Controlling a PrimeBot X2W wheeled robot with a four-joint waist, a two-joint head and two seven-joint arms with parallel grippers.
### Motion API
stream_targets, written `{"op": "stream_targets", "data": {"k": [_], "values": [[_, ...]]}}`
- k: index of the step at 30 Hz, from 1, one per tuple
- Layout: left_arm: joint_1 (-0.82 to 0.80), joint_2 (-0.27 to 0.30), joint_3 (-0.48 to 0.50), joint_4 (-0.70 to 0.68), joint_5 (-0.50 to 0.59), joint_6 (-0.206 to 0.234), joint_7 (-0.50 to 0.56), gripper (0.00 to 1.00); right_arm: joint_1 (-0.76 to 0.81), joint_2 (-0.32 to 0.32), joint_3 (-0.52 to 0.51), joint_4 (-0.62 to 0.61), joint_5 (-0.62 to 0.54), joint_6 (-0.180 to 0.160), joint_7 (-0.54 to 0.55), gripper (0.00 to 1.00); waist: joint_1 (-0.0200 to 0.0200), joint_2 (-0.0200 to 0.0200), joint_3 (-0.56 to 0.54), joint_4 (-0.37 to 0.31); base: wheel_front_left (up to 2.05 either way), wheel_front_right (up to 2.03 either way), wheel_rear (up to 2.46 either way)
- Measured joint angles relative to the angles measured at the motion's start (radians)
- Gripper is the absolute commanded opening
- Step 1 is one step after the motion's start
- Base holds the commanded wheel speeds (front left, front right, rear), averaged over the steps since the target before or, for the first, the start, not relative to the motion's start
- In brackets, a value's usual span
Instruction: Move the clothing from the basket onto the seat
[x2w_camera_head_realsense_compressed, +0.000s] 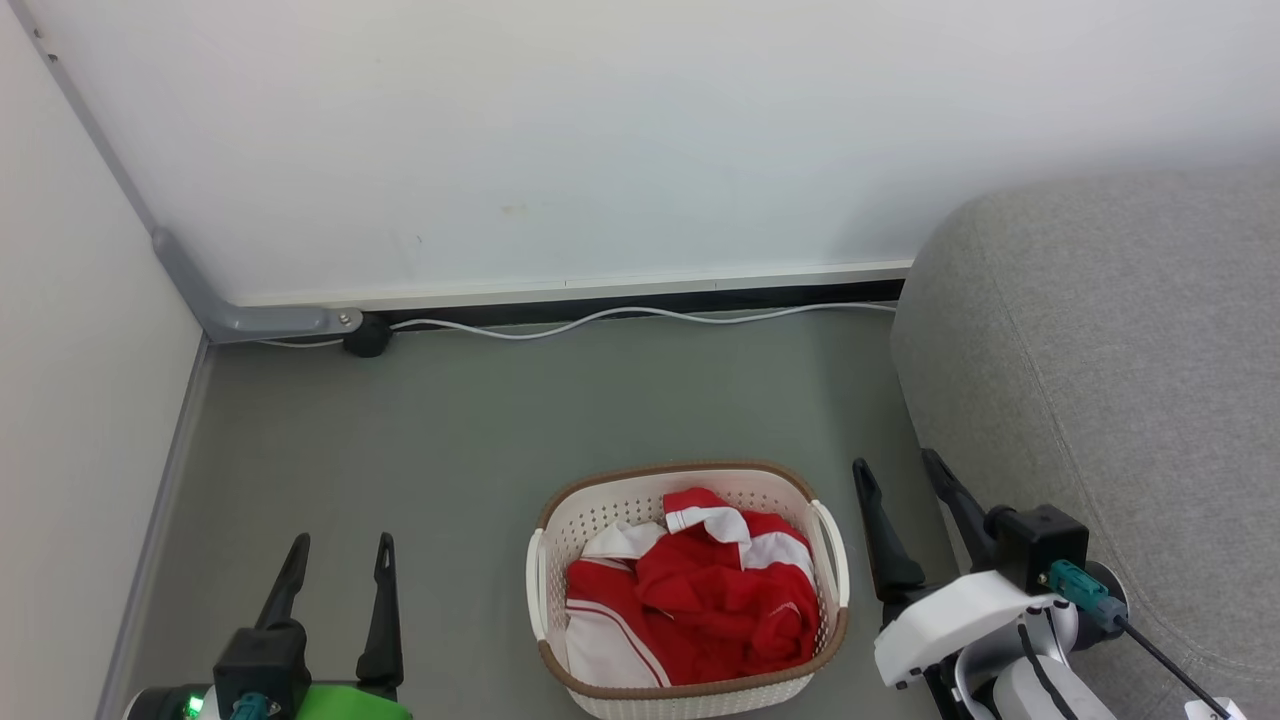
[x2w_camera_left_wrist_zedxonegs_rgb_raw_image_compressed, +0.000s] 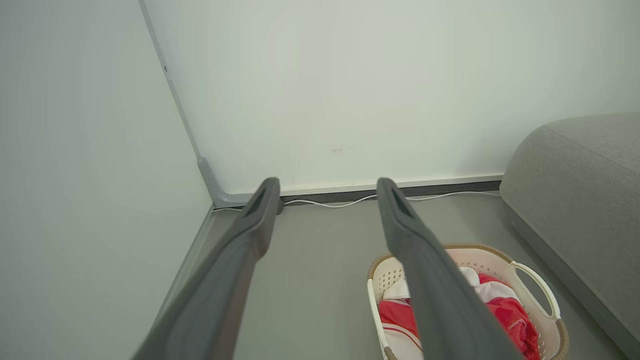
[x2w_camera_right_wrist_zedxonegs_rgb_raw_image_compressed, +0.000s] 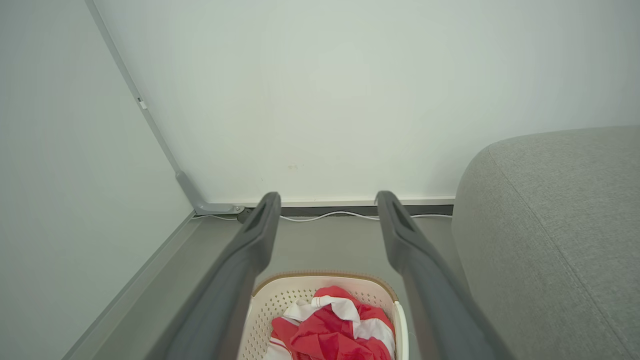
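**Nothing lifted yet: the first reach into the basket is due**

Nearest, the left gripper (x2w_camera_head_realsense_compressed: 342, 545) and right gripper (x2w_camera_head_realsense_compressed: 895, 462) are held with fingers spread wide and empty, flanking the basket (x2w_camera_head_realsense_compressed: 600, 505) on the floor (x2w_camera_head_realsense_compressed: 450, 450). The clothing (x2w_camera_head_realsense_compressed: 720, 600) is heaped inside, crumpled, with a white-cuffed fold turned toward the far rim. No single axis can be read from it. The basket's long axis is judged to run handle to handle, toward the seat (x2w_camera_head_realsense_compressed: 1120, 380) along the floor's right edge. A descent into the heap and a closing pinch are called for next.
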Motion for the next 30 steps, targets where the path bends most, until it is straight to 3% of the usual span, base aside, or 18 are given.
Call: {"op": "stream_targets", "data": {"k": [30], "values": [[0.0,-0.001,0.016,0.018,-0.003,-0.016,0.0,1.0,0.0,0.001,-0.005,0.003,0.0,0.001,0.0,1.0,0.0,0.0,0.02,-0.001,0.0,0.0,0.0]]}}
